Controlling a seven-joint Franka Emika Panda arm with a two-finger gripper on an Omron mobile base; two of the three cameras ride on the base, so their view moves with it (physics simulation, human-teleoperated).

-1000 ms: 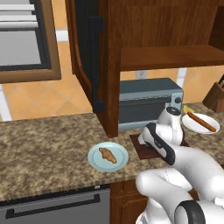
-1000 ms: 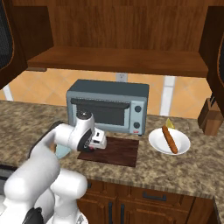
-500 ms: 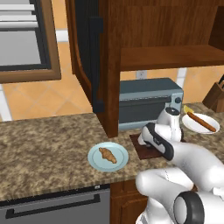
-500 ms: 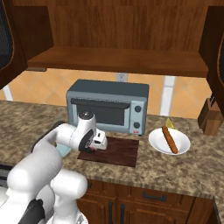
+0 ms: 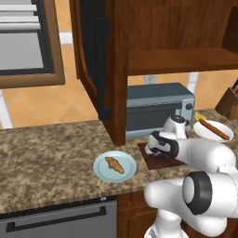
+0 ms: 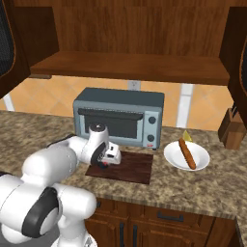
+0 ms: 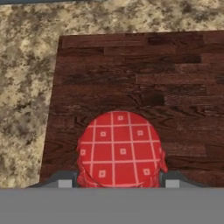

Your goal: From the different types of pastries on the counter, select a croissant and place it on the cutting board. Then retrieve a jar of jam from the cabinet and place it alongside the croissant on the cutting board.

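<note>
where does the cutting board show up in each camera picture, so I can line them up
Left base view: the cutting board lies right of centre on the counter, partly behind the arm, in front of the toaster oven.
Right base view: the board lies at centre, below the toaster oven.
Hand view: the board covers the middle and right, under the jar of jam.
Shared landmark: the toaster oven, in both base views.

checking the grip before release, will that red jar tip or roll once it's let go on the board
The jar of jam looks squat and wide, so it probably won't tip. It sits over the flat cutting board, so rolling seems unlikely if it stays upright. The tool pinches its round sides; its checked cover may be slightly slippery.
</note>
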